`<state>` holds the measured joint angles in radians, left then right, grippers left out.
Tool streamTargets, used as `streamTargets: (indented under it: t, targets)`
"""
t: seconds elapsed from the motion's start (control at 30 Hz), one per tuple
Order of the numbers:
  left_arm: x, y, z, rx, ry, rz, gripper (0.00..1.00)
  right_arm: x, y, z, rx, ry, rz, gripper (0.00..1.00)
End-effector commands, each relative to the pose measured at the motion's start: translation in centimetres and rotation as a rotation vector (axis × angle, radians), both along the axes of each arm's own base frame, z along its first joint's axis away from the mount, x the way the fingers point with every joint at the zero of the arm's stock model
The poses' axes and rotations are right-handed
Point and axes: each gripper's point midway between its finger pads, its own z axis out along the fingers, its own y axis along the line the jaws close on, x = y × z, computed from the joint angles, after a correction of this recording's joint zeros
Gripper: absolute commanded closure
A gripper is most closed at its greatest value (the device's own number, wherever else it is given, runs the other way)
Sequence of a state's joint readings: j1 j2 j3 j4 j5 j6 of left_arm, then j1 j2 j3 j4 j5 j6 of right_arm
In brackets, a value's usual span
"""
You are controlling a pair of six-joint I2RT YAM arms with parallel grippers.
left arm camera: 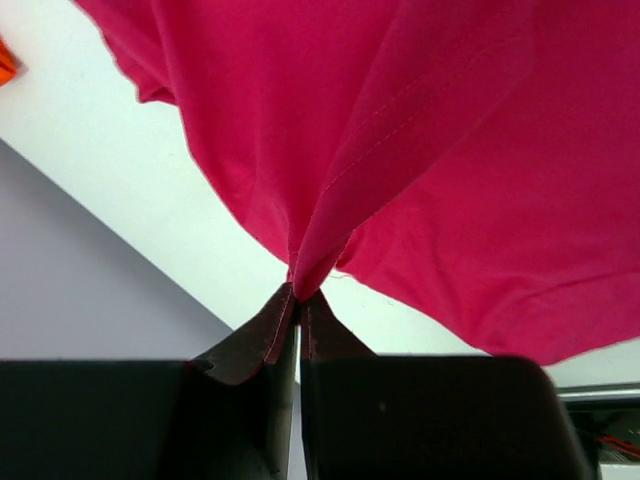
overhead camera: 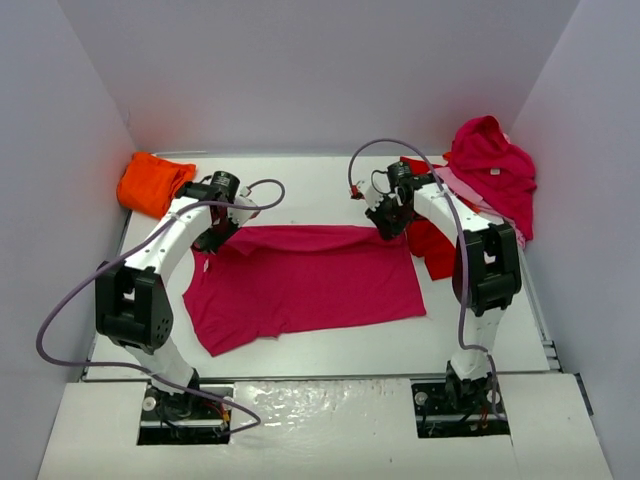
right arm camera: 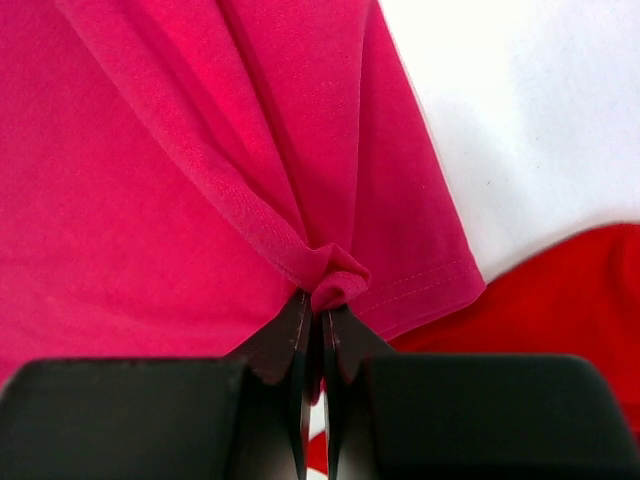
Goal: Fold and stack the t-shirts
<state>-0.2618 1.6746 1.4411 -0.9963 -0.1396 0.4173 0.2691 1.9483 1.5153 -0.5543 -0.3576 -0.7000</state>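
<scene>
Two closed pinches hold the spread magenta-crimson cloth t-shirt (overhead camera: 310, 280) by its far edge, with the left gripper (left arm camera: 298, 292) and right gripper (right arm camera: 322, 305) at either end. Draw both back toward their bases level and together, keeping that edge taut. The white table (overhead camera: 320, 345) behind them offers room. A bright red cloth t-shirt (right arm camera: 570, 290) lies just beside the right gripper, possibly under the held corner.

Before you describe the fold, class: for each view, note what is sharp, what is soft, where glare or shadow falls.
Top external: even light, sheen on the near ledge, soft shadows beneath the arms on the magenta t-shirt. Left wrist: stitching crisp; the left pincer a dark featureless mass. Right wrist: bunched cloth at the right pincer sharp; red t-shirt slightly soft.
</scene>
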Motion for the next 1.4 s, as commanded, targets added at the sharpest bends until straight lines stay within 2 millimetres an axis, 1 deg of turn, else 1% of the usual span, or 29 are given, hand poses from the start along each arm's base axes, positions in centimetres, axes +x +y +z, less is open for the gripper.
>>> streamTargets:
  t: [0.0, 0.03, 0.07, 0.1, 0.13, 0.2, 0.3, 0.33, 0.37, 0.4, 0.43, 0.47, 0.5, 0.53, 0.57, 0.6, 0.63, 0.67, 0.73, 0.8, 0.83, 0.9, 0.93, 1.0, 1.07, 1.2, 1.27, 1.37]
  targets:
    - [-2.8, -2.1, 1.9, -0.089, -0.025, -0.020, 0.90, -1.1, -0.4, 2.9, 0.005, -0.044, 0.018, 0.84]
    - [-3.0, -2.1, 2.0, -0.092, -0.034, -0.021, 0.75, -1.2, -0.6, 2.8, -0.004, -0.041, 0.009, 0.57]
    - [-3.2, -2.0, 2.1, -0.091, -0.044, -0.019, 0.60, -1.2, -0.8, 2.7, -0.014, -0.038, -0.003, 0.26]
    - [-3.2, -1.9, 2.1, -0.090, -0.057, -0.018, 0.49, -1.4, -1.1, 2.6, -0.022, -0.035, -0.010, 0.02]
    - [-3.2, -1.8, 2.4, -0.090, -0.066, -0.020, 0.38, -1.4, -1.2, 2.7, -0.024, -0.035, -0.011, 0.00]
    - [-2.9, -1.4, 2.8, -0.069, -0.100, -0.027, 0.33, -1.9, -1.2, 3.5, -0.015, -0.048, 0.009, 0.00]
    - [-2.2, -1.1, 3.6, -0.053, -0.143, -0.025, 0.32, -1.8, -1.1, 5.3, 0.009, -0.093, 0.006, 0.00]
    - [-1.7, -1.0, 4.0, -0.048, -0.164, -0.026, 0.33, -1.7, -1.1, 6.1, 0.016, -0.114, 0.007, 0.04]
    - [-1.1, -1.0, 4.5, -0.041, -0.188, -0.031, 0.33, -1.6, -1.0, 7.0, 0.025, -0.137, 0.013, 0.13]
    - [-0.4, -1.0, 5.0, -0.038, -0.212, -0.039, 0.37, -1.2, -1.0, 7.5, 0.033, -0.156, 0.011, 0.28]
    - [0.3, -1.1, 5.5, -0.037, -0.236, -0.049, 0.42, -0.8, -0.9, 7.9, 0.039, -0.173, 0.002, 0.47]
    - [1.3, -1.3, 5.7, -0.033, -0.251, -0.057, 0.51, -0.1, -0.7, 8.3, 0.048, -0.192, -0.012, 0.69]
    - [2.5, -1.6, 5.5, -0.026, -0.253, -0.062, 0.63, 1.0, -0.4, 9.0, 0.058, -0.212, -0.033, 0.94]
    - [3.5, -1.7, 4.9, -0.014, -0.237, -0.062, 0.78, 1.7, -0.2, 8.8, 0.062, -0.207, -0.053, 0.99]
    - [4.3, -1.8, 4.1, -0.001, -0.218, -0.060, 0.93, 2.3, -0.1, 8.5, 0.065, -0.196, -0.073, 1.00]
    - [5.3, -2.1, 3.8, 0.000, -0.212, -0.064, 1.00, 3.1, 0.1, 8.5, 0.066, -0.200, -0.088, 1.00]
    - [6.4, -2.5, 4.0, -0.010, -0.217, -0.072, 1.00, 4.0, 0.2, 9.0, 0.068, -0.216, -0.099, 1.00]
    - [7.3, -2.8, 3.8, -0.016, -0.218, -0.079, 1.00, 4.7, 0.3, 9.0, 0.065, -0.222, -0.108, 1.00]
    - [8.5, -3.6, 2.2, -0.023, -0.188, -0.099, 1.00, 5.7, 0.5, 7.8, 0.060, -0.198, -0.128, 1.00]
    - [9.5, -4.1, -0.2, -0.024, -0.138, -0.105, 1.00, 6.4, 0.8, 5.4, 0.049, -0.152, -0.146, 1.00]
    - [9.8, -4.3, -0.7, -0.030, -0.125, -0.109, 1.00, 6.7, 0.9, 5.0, 0.051, -0.141, -0.156, 1.00]
    - [10.1, -4.5, -2.3, -0.030, -0.084, -0.109, 1.00, 6.9, 1.1, 3.4, 0.045, -0.108, -0.168, 1.00]
    - [10.0, -4.7, -2.8, -0.035, -0.062, -0.114, 1.00, 7.1, 1.2, 2.9, 0.043, -0.099, -0.174, 1.00]
    - [10.2, -4.9, -3.4, -0.043, -0.038, -0.121, 1.00, 7.3, 1.2, 1.2, 0.021, -0.071, -0.189, 1.00]
    - [10.1, -4.8, -4.5, -0.040, 0.002, -0.133, 1.00, 7.3, 1.1, 0.0, 0.006, -0.048, -0.196, 1.00]
    - [10.3, -3.0, -5.8, -0.021, 0.051, -0.090, 1.00, 6.4, 0.5, -2.0, -0.057, -0.003, -0.201, 1.00]
    - [10.3, -1.9, -6.6, -0.018, 0.079, -0.067, 1.00, 6.0, -0.5, -3.2, -0.115, 0.011, -0.209, 1.00]
    - [10.8, 1.1, -7.5, -0.019, 0.111, 0.017, 1.00, 5.8, -2.2, -5.1, -0.219, 0.027, -0.230, 1.00]
